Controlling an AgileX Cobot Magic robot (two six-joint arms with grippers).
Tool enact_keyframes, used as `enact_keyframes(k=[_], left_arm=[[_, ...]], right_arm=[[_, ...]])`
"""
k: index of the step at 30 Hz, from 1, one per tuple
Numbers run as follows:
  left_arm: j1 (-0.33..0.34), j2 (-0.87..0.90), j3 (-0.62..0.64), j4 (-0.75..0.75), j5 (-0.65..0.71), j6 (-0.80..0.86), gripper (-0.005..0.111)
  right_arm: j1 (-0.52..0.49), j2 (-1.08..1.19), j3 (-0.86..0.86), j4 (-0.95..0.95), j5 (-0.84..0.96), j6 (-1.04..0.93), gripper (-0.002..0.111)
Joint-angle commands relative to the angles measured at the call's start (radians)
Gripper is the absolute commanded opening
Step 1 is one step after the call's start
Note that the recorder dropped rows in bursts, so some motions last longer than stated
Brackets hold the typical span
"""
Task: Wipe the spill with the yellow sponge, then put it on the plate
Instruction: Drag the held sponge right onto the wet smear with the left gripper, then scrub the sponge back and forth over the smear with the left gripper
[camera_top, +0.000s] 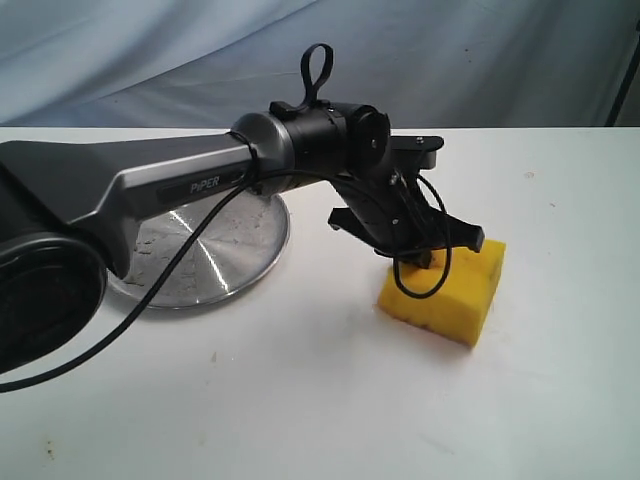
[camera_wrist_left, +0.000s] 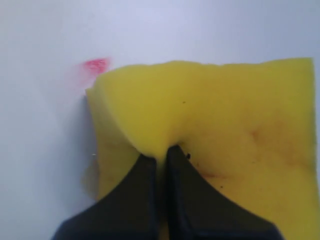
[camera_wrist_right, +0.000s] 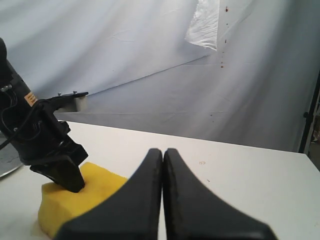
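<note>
The yellow sponge (camera_top: 455, 292) rests on the white table, right of the plate (camera_top: 255, 245), which the left arm partly hides. My left gripper (camera_top: 415, 262) points down into the sponge's top and is shut on a pinched fold of foam (camera_wrist_left: 160, 152). The sponge (camera_wrist_left: 225, 115) fills the lower middle and right of the left wrist view. A small red mark with a faint pink haze (camera_wrist_left: 96, 65) lies on the table at one sponge corner. No beige puddle shows; anything under the sponge is hidden. My right gripper (camera_wrist_right: 163, 150) is shut and empty, held level well away from the sponge (camera_wrist_right: 60, 205).
The left arm (camera_top: 150, 190) stretches low across the plate from the left edge, with a black cable (camera_top: 150, 290) looping under it. A grey cloth backdrop (camera_top: 450, 60) hangs behind the table. White tabletop (camera_top: 330, 400) lies in front of the sponge.
</note>
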Motion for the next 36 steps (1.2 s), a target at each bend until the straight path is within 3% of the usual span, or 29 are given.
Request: enact_keyframes(k=[1, 9, 14, 22, 36], left_arm=[[0.027, -0.006, -0.004, 0.079, 0.028, -0.018, 0.0], [0.043, -0.006, -0.004, 0.229, 0.126, -0.016, 0.0], [0.043, -0.006, -0.004, 0.247, 0.184, 0.015, 0.0], [0.009, -0.008, -0.004, 0.203, 0.172, 0.094, 0.0], [-0.039, -0.008, -0.004, -0.011, 0.027, 0.201, 0.0]], right_arm=[[-0.008, -0.002, 0.004, -0.007, -0.003, 0.0, 0.0], [-0.008, -0.002, 0.004, -0.007, -0.003, 0.0, 0.0], [-0.008, -0.002, 0.004, -0.007, -0.003, 0.0, 0.0], [-0.008, -0.002, 0.004, -0.007, -0.003, 0.0, 0.0], [-0.008, -0.002, 0.004, -0.007, -0.003, 0.0, 0.0]])
